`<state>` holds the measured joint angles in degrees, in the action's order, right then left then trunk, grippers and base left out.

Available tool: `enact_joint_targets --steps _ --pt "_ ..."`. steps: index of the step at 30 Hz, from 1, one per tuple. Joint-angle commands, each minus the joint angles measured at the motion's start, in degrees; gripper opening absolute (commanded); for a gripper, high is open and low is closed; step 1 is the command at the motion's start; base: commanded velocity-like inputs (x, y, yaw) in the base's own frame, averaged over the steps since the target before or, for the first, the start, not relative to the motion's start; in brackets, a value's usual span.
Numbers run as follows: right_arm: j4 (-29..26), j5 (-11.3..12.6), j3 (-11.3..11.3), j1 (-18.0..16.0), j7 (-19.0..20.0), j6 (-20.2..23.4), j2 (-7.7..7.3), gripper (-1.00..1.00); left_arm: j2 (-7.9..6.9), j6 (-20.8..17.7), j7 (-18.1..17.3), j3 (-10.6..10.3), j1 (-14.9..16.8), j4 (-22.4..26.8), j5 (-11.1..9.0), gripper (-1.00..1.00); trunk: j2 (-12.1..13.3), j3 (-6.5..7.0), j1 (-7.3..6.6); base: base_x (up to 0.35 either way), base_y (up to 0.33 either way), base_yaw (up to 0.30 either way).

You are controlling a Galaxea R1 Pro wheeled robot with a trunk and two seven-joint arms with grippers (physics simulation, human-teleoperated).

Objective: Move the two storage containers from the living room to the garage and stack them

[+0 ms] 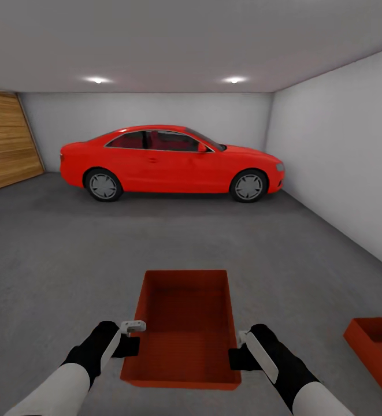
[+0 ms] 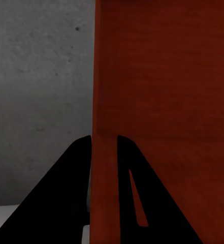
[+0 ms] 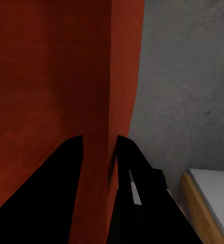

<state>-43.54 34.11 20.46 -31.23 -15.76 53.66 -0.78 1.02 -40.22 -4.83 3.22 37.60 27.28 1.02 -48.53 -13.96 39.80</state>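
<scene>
While each gripper (left, right) pinches a thin wall of the red-orange rectangular plastic bin, uneven release could drop it askew beside the second bin.

Red car parked in a bare room

A red two-door coupe stands side-on against the pale back wall, its nose toward the right-hand wall. A wood-slat door fills the left side. Two round ceiling lights glow above the car.
</scene>
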Motion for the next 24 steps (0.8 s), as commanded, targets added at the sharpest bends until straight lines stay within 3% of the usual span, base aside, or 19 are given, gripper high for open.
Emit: enact_joint_targets --steps 1,24 --pt "-0.14 0.61 0.19 -0.06 -0.24 -0.05 -0.01 -1.00 0.12 -0.30 -0.62 0.65 0.02 -0.03 0.48 -1.00 -0.06 -0.08 0.04 0.316 0.000 0.000" --pt "-0.14 0.61 0.19 -0.06 -0.31 -0.05 0.06 -1.00 0.12 -0.30 -0.62 0.69 0.02 -0.03 0.43 -1.00 -0.06 -0.08 0.04 0.316 0.000 0.000"
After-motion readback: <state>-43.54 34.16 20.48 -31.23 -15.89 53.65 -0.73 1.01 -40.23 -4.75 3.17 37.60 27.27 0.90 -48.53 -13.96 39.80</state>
